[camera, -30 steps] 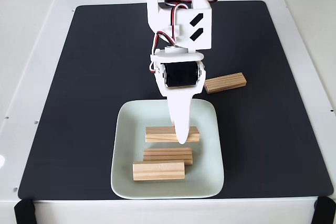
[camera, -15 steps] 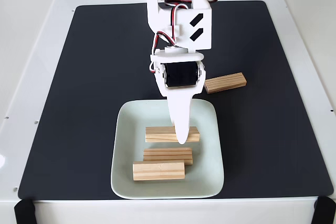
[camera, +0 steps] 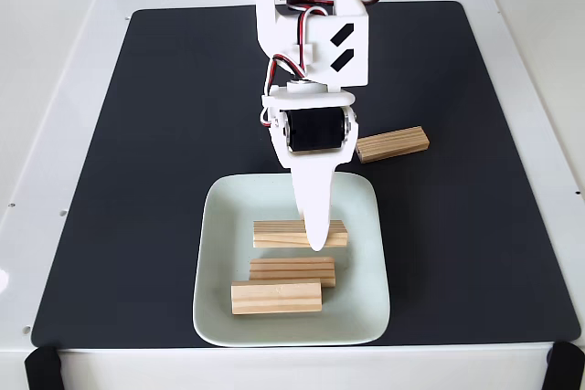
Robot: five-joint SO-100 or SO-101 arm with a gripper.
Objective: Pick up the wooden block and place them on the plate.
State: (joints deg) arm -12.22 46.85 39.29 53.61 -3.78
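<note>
The pale mint-green plate (camera: 222,253) lies on the black mat near the front edge. Two wooden blocks rest on it: one in the middle (camera: 292,271) and one at the front (camera: 276,299). My gripper holds a third above the plate. Another wooden block (camera: 393,144) lies on the mat behind and to the right of the plate. My white gripper (camera: 316,242) points down over the plate, and its tip covers the middle of the held block. Only one finger shows from this angle.
The black mat (camera: 164,134) covers most of the white table, with bare room on its left and right sides. My arm's upper body (camera: 311,15) stands over the mat's back centre. Black clamps sit at the table's front corners (camera: 41,367).
</note>
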